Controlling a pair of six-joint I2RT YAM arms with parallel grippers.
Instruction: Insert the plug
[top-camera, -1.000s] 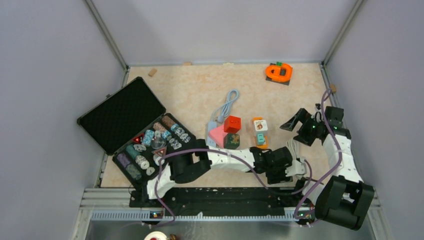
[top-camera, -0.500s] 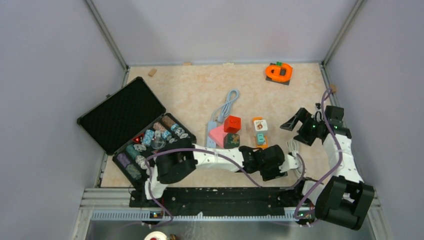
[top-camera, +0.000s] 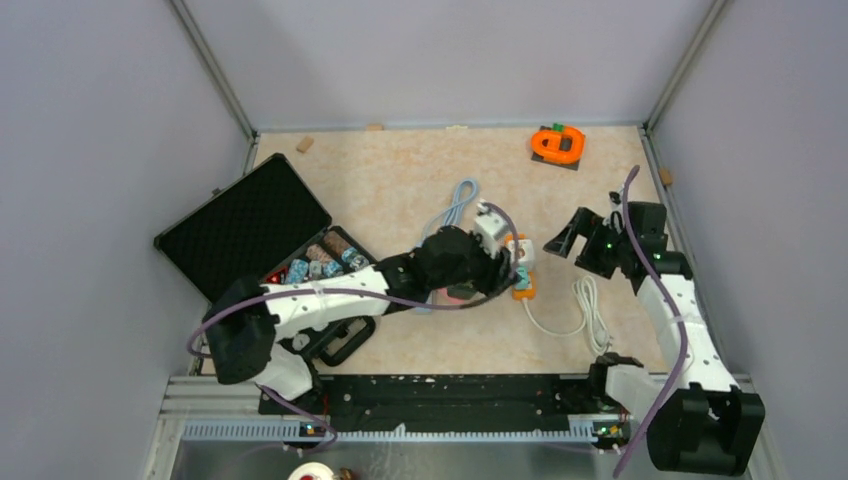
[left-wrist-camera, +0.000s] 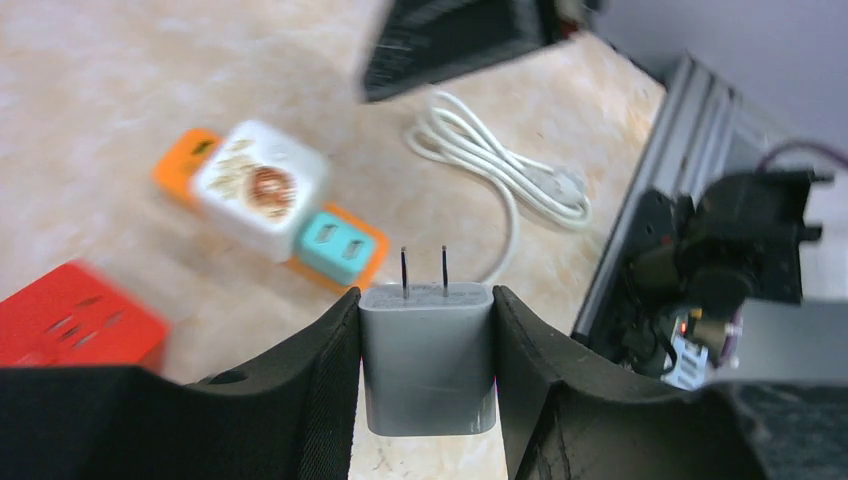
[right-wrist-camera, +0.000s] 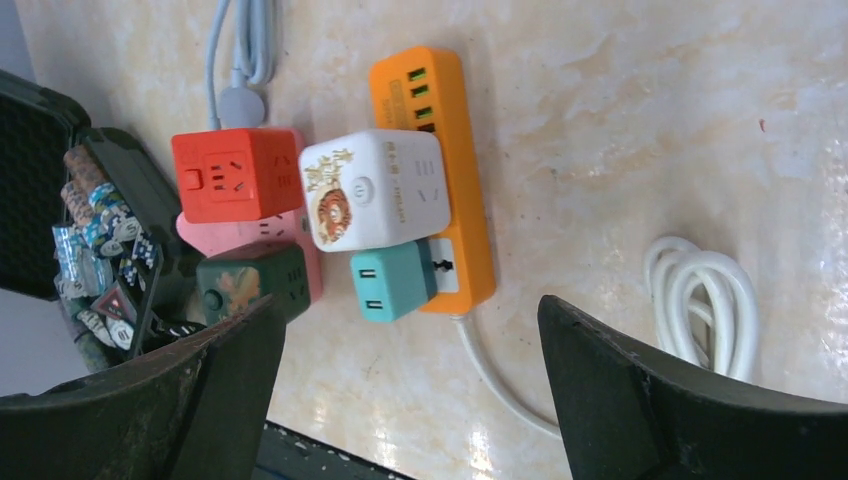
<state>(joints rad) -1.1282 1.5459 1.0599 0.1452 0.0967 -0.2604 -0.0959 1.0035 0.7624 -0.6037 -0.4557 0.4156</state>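
My left gripper (left-wrist-camera: 424, 296) is shut on a grey two-prong plug (left-wrist-camera: 428, 360), prongs pointing away from the wrist. It is held above the table just short of the orange power strip (left-wrist-camera: 352, 262), which carries a white cube adapter (left-wrist-camera: 260, 188) and a teal adapter (left-wrist-camera: 334, 246). In the top view the left gripper (top-camera: 503, 268) is beside the strip (top-camera: 521, 288); the plug is hidden there. My right gripper (right-wrist-camera: 410, 305) is open and empty, hovering over the strip (right-wrist-camera: 440, 110), and it shows to the strip's right in the top view (top-camera: 572, 238).
A red cube socket (right-wrist-camera: 235, 175), a green cube (right-wrist-camera: 250, 285) and a pink strip (right-wrist-camera: 300, 245) lie left of the orange strip. Its coiled white cable (top-camera: 590, 305) lies to the right. An open black case (top-camera: 250, 235) of small parts is at left, an orange object (top-camera: 557, 145) at the back.
My left arm has swung from the near right of the table up and left to the power strip, carrying the plug. My right gripper has shifted a little left.
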